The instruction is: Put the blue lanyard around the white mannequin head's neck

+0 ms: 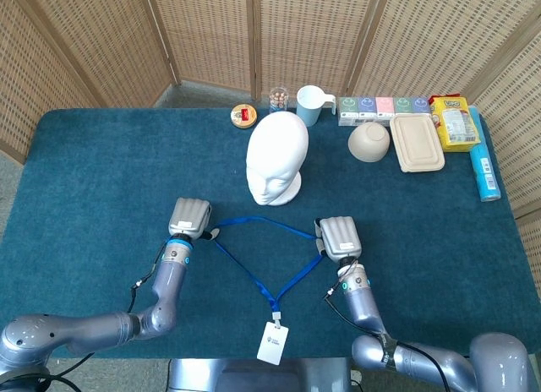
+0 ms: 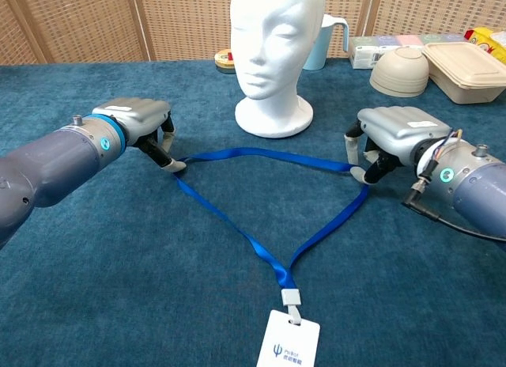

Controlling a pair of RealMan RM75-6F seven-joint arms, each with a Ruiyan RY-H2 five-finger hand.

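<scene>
The blue lanyard (image 1: 254, 278) (image 2: 261, 157) lies as a stretched triangle on the blue cloth, its white badge (image 1: 270, 342) (image 2: 288, 345) at the near tip. My left hand (image 1: 189, 217) (image 2: 136, 123) pinches the loop's left corner against the cloth. My right hand (image 1: 338, 237) (image 2: 395, 133) pinches the right corner. The white mannequin head (image 1: 275, 158) (image 2: 276, 54) stands upright just behind the loop, between the two hands, facing me.
Along the table's far edge stand a small round tin (image 1: 243, 116), a glass jar (image 1: 278, 99), a pale blue mug (image 1: 311, 104), a row of small boxes (image 1: 382, 106), a beige bowl (image 1: 369, 142), a lidded container (image 1: 417, 142), a yellow packet (image 1: 454, 122) and a blue tube (image 1: 484, 166).
</scene>
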